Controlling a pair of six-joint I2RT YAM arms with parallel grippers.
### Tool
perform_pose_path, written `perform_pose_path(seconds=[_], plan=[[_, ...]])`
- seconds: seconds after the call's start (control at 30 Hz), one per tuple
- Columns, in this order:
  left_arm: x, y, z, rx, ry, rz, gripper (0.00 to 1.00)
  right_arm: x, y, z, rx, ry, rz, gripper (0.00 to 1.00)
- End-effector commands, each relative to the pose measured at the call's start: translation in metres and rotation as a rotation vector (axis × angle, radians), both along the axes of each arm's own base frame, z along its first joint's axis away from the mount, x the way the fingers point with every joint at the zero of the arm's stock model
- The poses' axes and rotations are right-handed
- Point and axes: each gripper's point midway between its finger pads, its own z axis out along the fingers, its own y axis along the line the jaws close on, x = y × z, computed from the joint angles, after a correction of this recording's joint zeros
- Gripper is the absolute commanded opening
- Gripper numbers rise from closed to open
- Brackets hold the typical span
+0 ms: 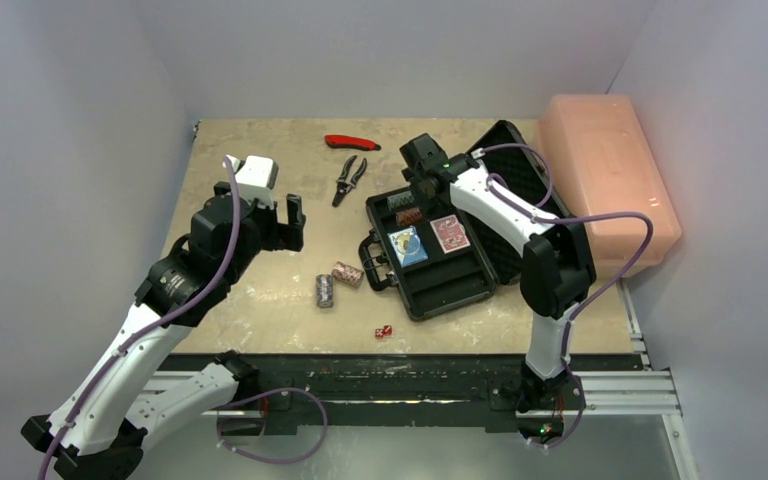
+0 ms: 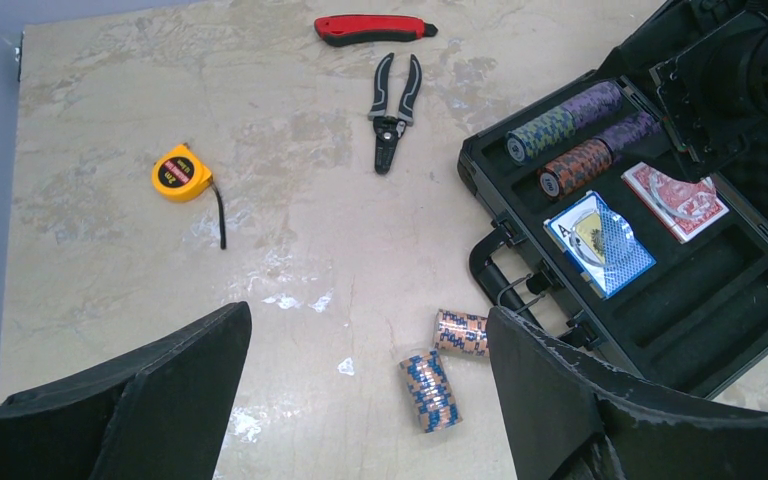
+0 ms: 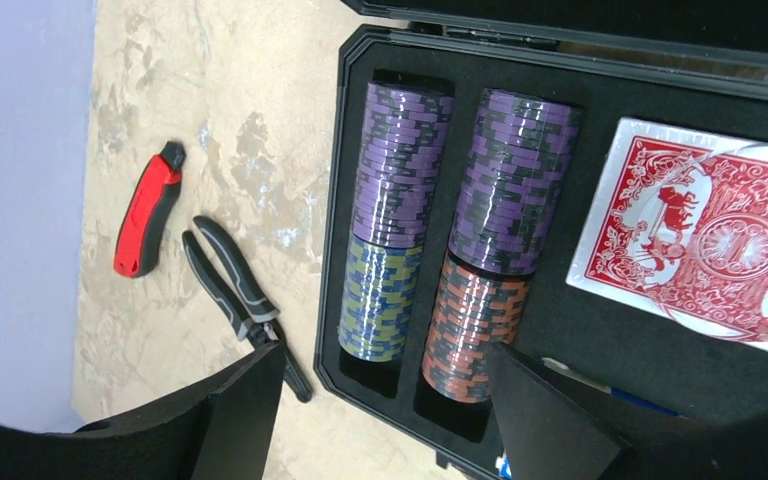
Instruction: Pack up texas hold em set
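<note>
The table (image 1: 280, 170) is lit evenly from above; only soft shadows are cast. Glare patches are seen toward its near edge in the left wrist view. Chips (image 3: 400, 200) are rendered sharply.

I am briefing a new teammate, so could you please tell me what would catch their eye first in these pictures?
The open black case at centre right stands out, with rows of chip stacks and two card decks inside and the open right gripper hovering over them. Two loose chip stacks lie on the table left of it, and a large pink box sits at the far right.
</note>
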Motion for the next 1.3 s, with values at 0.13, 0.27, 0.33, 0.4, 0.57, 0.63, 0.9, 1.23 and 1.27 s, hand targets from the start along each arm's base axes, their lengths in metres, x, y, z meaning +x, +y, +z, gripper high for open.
perform_pose_path(seconds=[0.13, 0.27, 0.33, 0.4, 0.57, 0.63, 0.9, 1.23, 1.27], plan=[[0.002, 0.002, 0.013, -0.011, -0.049, 0.003, 0.87, 0.001, -0.014, 0.060, -0.066, -0.188, 0.120, 0.99], [0.001, 0.004, 0.015, -0.014, -0.053, 0.004, 0.87, -0.005, -0.021, 0.076, -0.112, -0.231, 0.170, 0.99], [0.000, 0.004, 0.015, -0.015, -0.054, 0.004, 0.87, -0.007, -0.023, 0.085, -0.141, -0.262, 0.215, 0.99], [0.000, 0.003, 0.015, -0.015, -0.053, 0.003, 0.87, -0.009, -0.023, 0.095, -0.183, -0.305, 0.285, 0.99], [0.000, 0.002, 0.015, -0.016, -0.051, -0.001, 0.87, -0.021, -0.031, 0.116, -0.308, -0.357, 0.435, 0.99], [0.000, 0.002, 0.014, -0.016, -0.047, -0.004, 0.87, -0.029, -0.039, 0.124, -0.365, -0.377, 0.481, 0.99], [0.000, -0.004, 0.012, -0.017, -0.029, -0.027, 0.87, -0.073, -0.053, 0.126, -0.488, -0.440, 0.715, 0.99], [0.000, -0.008, 0.009, -0.018, -0.008, -0.047, 0.87, -0.123, -0.037, 0.104, -0.437, -0.430, 1.022, 0.93], [0.000, -0.008, 0.009, -0.018, -0.008, -0.047, 0.87, -0.127, -0.035, 0.102, -0.430, -0.428, 1.050, 0.92]])
